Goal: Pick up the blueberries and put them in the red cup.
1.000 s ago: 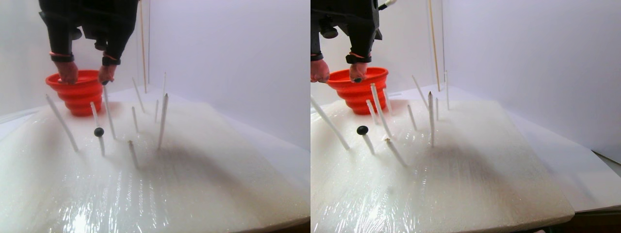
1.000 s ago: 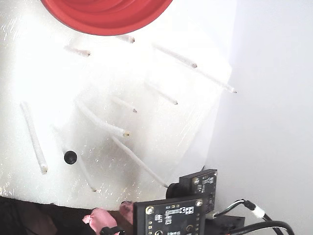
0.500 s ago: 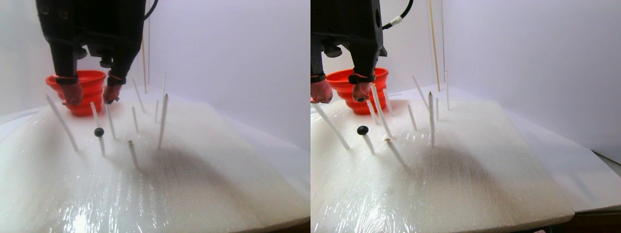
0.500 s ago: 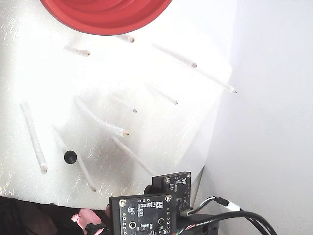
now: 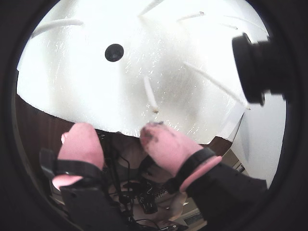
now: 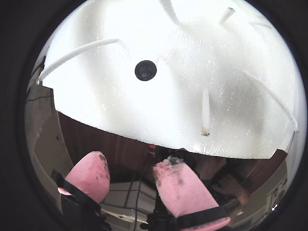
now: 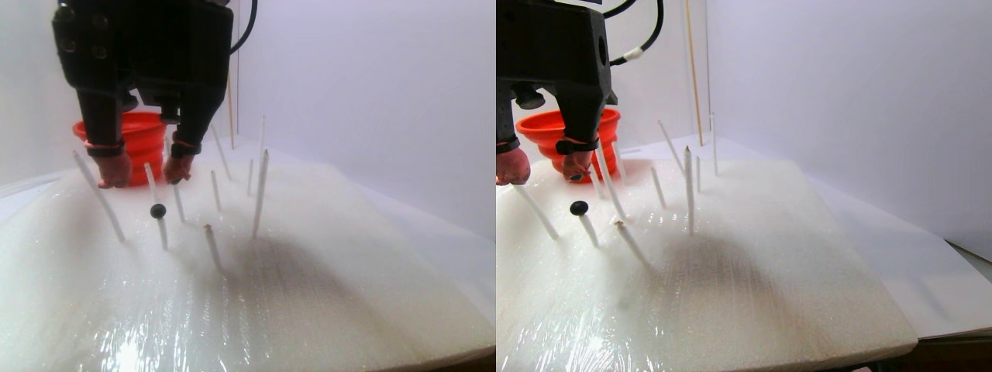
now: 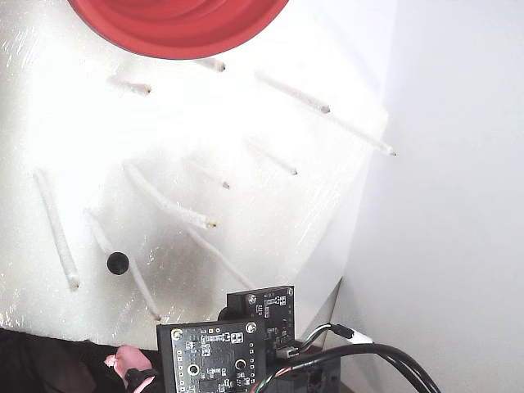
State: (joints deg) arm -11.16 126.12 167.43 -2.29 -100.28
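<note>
I see one matte black-blue blueberry (image 6: pixel 145 70) against the glossy white foam surface (image 7: pixel 325 256), which is stuck with thin white sticks (image 7: pixel 260 194) whose tips look dark. The cup (image 8: pixel 176 24) is solid red with ridged sides, and my claw (image 5: pixel 118 139) has pink fingertips (image 6: pixel 179 187) smudged dark, banded in black, on a black body

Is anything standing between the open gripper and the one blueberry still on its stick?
Nothing blocks it directly. In the stereo pair view the gripper hangs open beside the red cup, and the blueberry sits exposed on a stick tip nearer the camera. Thin white sticks stand close around it, so the fingers must thread between them.
</note>
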